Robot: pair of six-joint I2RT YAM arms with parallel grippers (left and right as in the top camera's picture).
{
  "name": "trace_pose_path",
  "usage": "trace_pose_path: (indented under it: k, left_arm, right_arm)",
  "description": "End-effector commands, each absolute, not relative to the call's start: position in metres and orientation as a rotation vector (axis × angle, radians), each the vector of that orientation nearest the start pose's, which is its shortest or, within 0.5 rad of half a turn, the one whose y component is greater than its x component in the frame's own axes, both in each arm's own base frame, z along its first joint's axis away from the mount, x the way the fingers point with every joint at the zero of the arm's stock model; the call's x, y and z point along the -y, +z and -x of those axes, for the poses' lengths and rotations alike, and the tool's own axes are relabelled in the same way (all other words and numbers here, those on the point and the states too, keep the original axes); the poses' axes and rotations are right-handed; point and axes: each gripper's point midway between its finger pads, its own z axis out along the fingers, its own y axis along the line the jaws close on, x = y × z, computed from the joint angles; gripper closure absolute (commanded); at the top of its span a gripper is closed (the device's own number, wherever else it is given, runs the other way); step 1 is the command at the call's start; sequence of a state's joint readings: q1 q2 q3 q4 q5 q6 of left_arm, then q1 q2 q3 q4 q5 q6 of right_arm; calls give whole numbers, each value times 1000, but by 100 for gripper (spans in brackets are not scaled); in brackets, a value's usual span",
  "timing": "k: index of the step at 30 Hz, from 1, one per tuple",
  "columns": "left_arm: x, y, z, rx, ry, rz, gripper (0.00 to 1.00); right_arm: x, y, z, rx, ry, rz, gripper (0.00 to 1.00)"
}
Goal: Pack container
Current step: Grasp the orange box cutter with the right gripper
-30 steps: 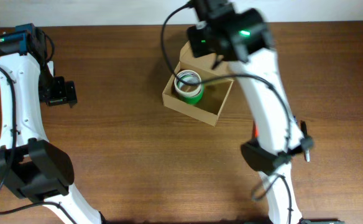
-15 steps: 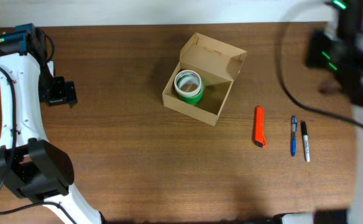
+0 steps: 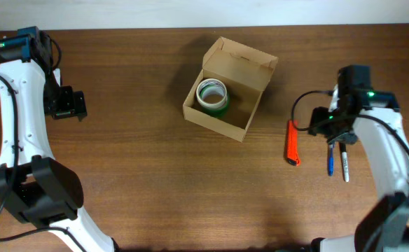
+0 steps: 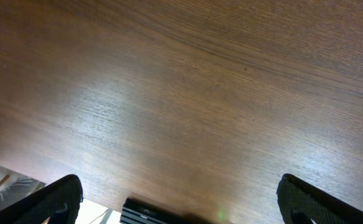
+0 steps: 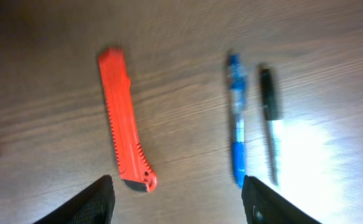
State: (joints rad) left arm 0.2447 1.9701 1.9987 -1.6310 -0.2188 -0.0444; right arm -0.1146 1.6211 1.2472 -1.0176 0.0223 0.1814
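The container [image 3: 218,120] is a tan cardboard box, open, its flap lid standing at the back, at the table's centre top. A green-and-white tape roll [image 3: 212,97] lies inside it. An orange box cutter [image 3: 292,142] [image 5: 125,121], a blue pen [image 3: 330,159] [image 5: 236,121] and a black marker [image 3: 344,162] [image 5: 269,118] lie to the box's right. My right gripper [image 3: 328,123] [image 5: 178,199] is open and empty, above these three items. My left gripper [image 3: 66,105] [image 4: 181,202] is open and empty over bare wood at the far left.
The brown wooden table [image 3: 155,182] spans the view. Its far edge runs along the top, near the box's lid. The table's edge and a dark device [image 4: 150,213] show at the bottom of the left wrist view.
My right arm swung away from the box, out to the far right, then came down over the cutter, pen and marker. The tape roll stays in the box. The left arm has not moved.
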Motion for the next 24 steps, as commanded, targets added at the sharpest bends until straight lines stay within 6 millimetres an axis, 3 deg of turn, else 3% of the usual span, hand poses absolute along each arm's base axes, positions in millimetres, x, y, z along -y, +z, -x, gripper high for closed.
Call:
trace_pose_path:
  k: [1,11,22,24]
  left_arm:
    - [-127,183,-336,-3148,358,439,0]
    - [-127,183,-336,-3148,358,439,0]
    - [-127,183,-336,-3148,358,439,0]
    - [-127,183,-336,-3148,358,439,0]
  right_arm:
    - [23,75,-327,-2998,57,-433,32]
    - [-16,22,-333,-3120,36,-284,32]
    - [-14,0,-336,-3147,9,-284,34]
    - [-14,-2,-337,-3149,8,-284,43]
